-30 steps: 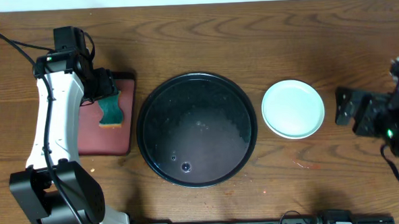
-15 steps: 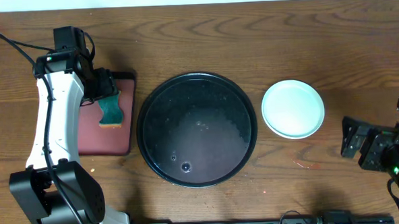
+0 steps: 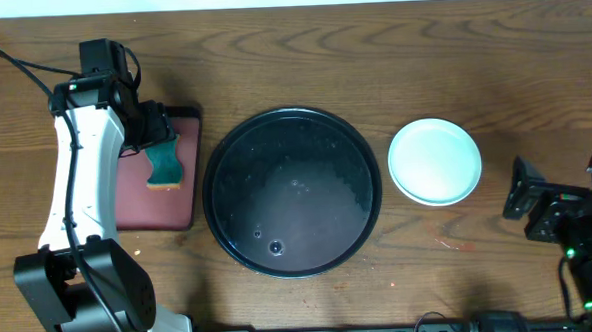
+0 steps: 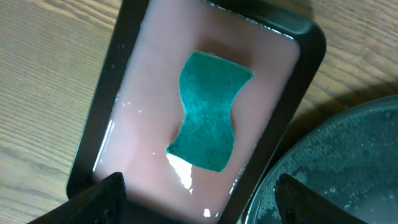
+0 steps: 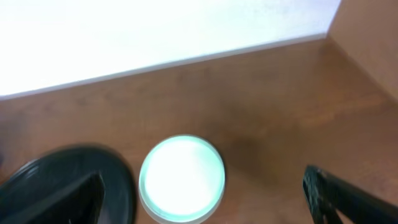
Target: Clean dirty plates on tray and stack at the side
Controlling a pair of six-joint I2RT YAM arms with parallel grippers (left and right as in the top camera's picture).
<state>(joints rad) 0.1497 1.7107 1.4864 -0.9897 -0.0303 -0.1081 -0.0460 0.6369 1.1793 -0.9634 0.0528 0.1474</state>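
Observation:
The black tray [image 3: 292, 191] sits mid-table with only water drops on it, no plate. A pale mint-green plate [image 3: 435, 161] lies on the table to its right, with another rim showing under it; no yellow plate shows. My right gripper [image 3: 524, 204] is open and empty, to the right of the plate and a little nearer the front. Its wrist view shows the plate [image 5: 181, 177] between the spread fingers and the tray [image 5: 74, 180] at the left. My left gripper [image 3: 152, 127] is open and empty above a teal sponge [image 4: 208, 112].
The sponge [image 3: 163, 164] lies in a small red rectangular tray [image 3: 158, 207], which stands left of the black tray and is also in the left wrist view [image 4: 149, 155]. The black tray's rim [image 4: 336, 168] is close to its right.
My right gripper has moved toward the front edge of the table, away from the plates. The left arm, sponge, tray and plates have not moved.

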